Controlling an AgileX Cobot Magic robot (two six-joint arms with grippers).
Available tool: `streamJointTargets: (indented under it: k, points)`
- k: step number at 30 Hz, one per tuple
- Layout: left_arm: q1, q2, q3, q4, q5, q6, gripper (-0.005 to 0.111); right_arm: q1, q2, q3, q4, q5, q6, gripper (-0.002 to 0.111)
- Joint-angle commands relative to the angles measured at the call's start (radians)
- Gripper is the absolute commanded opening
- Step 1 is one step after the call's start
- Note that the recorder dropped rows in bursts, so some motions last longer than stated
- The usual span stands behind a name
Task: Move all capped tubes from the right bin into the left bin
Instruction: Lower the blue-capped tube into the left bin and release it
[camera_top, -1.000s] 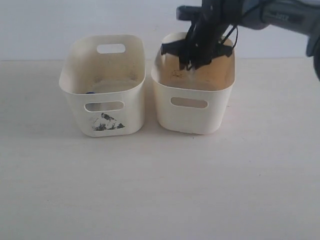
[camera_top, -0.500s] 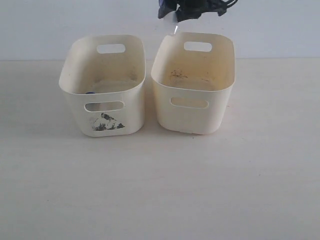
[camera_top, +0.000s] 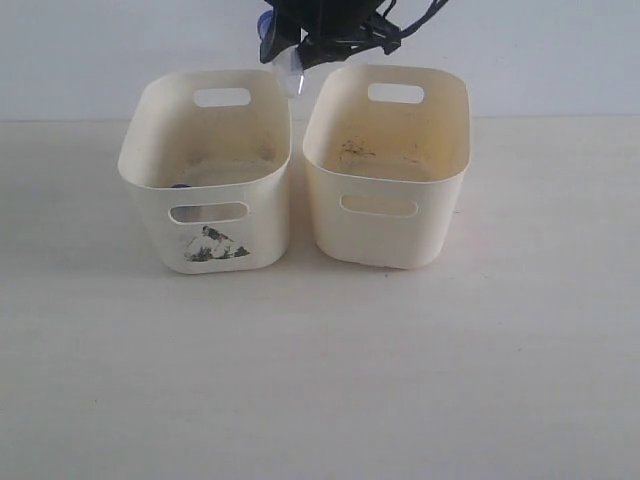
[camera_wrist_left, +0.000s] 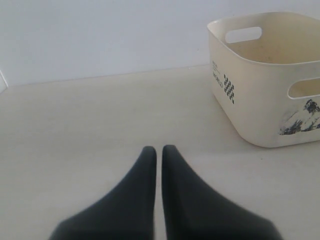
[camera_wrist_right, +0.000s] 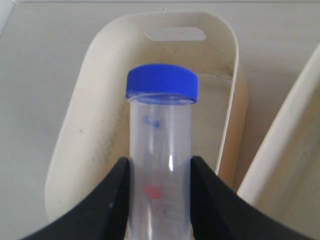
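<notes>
The right gripper (camera_top: 298, 45) hangs above the back right corner of the left bin (camera_top: 140, 150). Its two dark fingers (camera_wrist_right: 117, 200) are closed on a capped tube (camera_wrist_right: 161, 150), one finger pressed to each side of the clear barrel. In the right wrist view the tube's blue cap (camera_wrist_right: 161, 83) sticks out beyond the fingertips, over the open inside of the left bin, with the bin's handle slot (camera_wrist_right: 175, 34) showing past the cap. A small red spot (camera_wrist_right: 152, 191) shows through the barrel; what it is cannot be told. In the exterior view a whitish end of the tube shows under the gripper, close above the left bin's back right corner.

Inside the left bin, low against its front wall, a dark blue cap (camera_top: 180, 185) peeps over the rim; whatever is under it is hidden. On the front of the left bin, below the front slot, is a black mountain-like print (camera_top: 213, 245).

The right bin (camera_top: 385, 230), plain-fronted, stands just to the right of the left bin with a narrow gap between them; brownish smudges (camera_top: 355, 150) mark its inside.

The left gripper (camera_wrist_left: 156, 149) is well apart from the left bin, over the pale table (camera_wrist_left: 75, 125), off the bin end that carries a small checkered mark (camera_wrist_left: 228, 87). Its jaws are drawn together to a hairline slit and grip nothing
</notes>
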Motion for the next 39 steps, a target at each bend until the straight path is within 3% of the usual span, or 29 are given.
streamJointTargets:
  k: [1,7,12,16,22,25,30,31,33,37,38,39]
  points:
    - [0.001,-0.002,-0.004,-0.007,-0.015,-0.012,0.004,0.001,-0.006,-0.002,-0.018,0.078,-0.038,0.0]
    - [0.001,-0.002,-0.004,-0.007,-0.015,-0.012,0.004,0.033,-0.065,-0.002,-0.007,0.085,-0.06,0.0]
    - [0.001,-0.002,-0.004,-0.007,-0.015,-0.012,0.004,0.149,-0.035,-0.002,-0.07,-0.116,0.027,0.0]
    - [0.001,-0.002,-0.004,-0.007,-0.015,-0.012,0.004,0.168,0.014,-0.002,-0.174,-0.131,0.115,0.0]
    - [0.001,-0.002,-0.004,-0.007,-0.015,-0.012,0.004,0.173,0.054,-0.002,-0.188,-0.204,0.107,0.001]
    - [0.001,-0.002,-0.004,-0.007,-0.015,-0.012,0.004,0.18,0.068,-0.002,-0.186,-0.209,0.098,0.017]
    - [0.001,-0.002,-0.004,-0.007,-0.015,-0.012,0.004,0.182,0.094,-0.002,-0.175,-0.187,0.103,0.071]
    - [0.001,-0.002,-0.004,-0.007,-0.015,-0.012,0.004,0.182,0.099,-0.002,-0.175,-0.176,0.106,0.078]
    - [0.001,-0.002,-0.004,-0.007,-0.015,-0.012,0.004,0.182,0.1,-0.002,-0.186,-0.123,0.106,0.071]
    - [0.001,-0.002,-0.004,-0.007,-0.015,-0.012,0.004,0.182,0.072,-0.002,-0.203,-0.086,0.083,0.024]
    - [0.001,-0.002,-0.004,-0.007,-0.015,-0.012,0.004,0.18,0.046,-0.002,-0.222,-0.06,0.083,0.007]
    - [0.001,-0.002,-0.004,-0.007,-0.015,-0.012,0.004,0.18,0.034,-0.002,-0.237,-0.04,0.077,0.001]
